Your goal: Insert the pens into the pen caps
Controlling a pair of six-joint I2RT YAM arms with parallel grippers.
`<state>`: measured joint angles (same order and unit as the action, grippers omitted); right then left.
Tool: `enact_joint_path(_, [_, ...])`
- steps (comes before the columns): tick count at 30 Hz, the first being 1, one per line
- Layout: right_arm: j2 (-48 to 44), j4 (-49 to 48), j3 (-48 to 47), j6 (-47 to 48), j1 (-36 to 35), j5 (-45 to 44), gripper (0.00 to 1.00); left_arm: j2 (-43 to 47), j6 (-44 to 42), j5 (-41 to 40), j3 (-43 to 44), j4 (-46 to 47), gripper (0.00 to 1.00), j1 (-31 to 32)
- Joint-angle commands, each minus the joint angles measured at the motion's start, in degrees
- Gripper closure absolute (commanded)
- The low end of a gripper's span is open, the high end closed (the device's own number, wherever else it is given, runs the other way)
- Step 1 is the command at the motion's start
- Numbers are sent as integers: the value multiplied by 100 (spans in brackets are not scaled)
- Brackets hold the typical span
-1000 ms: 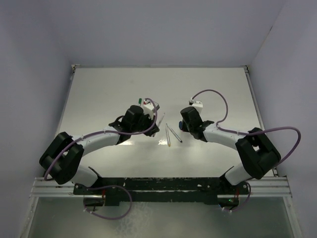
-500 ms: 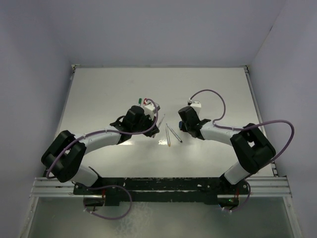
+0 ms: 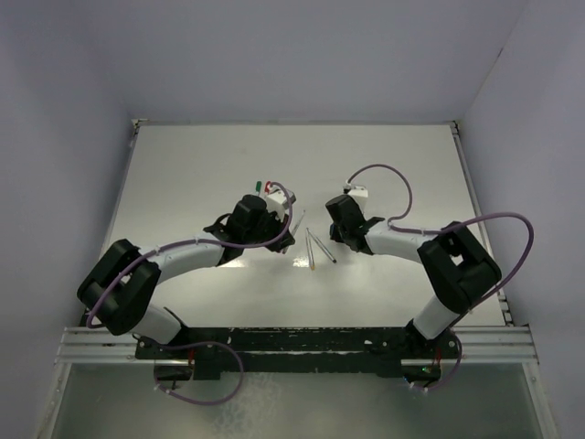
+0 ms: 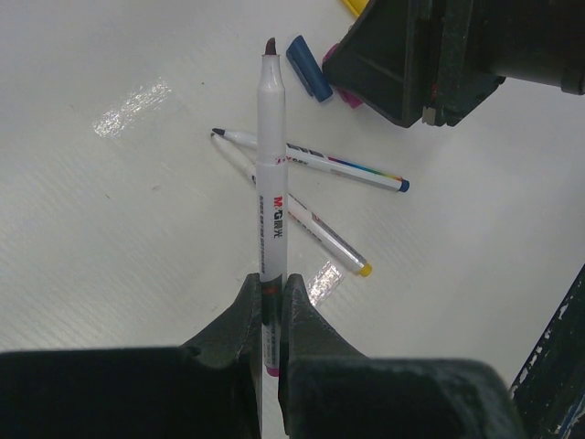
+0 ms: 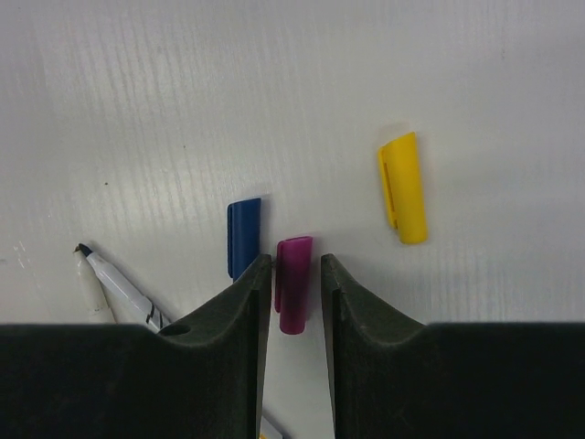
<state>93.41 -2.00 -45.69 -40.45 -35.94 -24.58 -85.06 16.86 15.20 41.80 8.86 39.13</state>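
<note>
Left gripper (image 4: 271,297) pinching one pen (image 4: 271,174) — right gripper (image 5: 295,273) jaws spread, straddling purple cap (image 5: 294,300); blue cap (image 5: 243,236) just beside.

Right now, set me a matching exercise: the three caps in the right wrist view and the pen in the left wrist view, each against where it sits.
Things:
1. purple cap
2. blue cap
3. yellow cap
4. uncapped pen

Places:
A. clamped in the left gripper
B. lying alone, clear of both fingers
C. between the fingers of the right gripper
D. just outside one finger, beside the purple cap

Pairs: 1-C, 2-D, 3-B, 4-A
</note>
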Motion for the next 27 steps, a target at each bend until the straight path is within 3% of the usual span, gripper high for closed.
enact_joint_path(1, [99, 164, -262, -69, 20, -163, 70, -18, -65, 106, 162, 333, 100, 1])
enact_joint_path(21, [285, 728, -274, -86, 8, -396, 72, -191, 17, 229, 154, 559, 100, 2])
enact_joint_path(27, [373, 741, -290, -68, 8, -211, 88, -188, 34, 229, 157, 581, 100, 6])
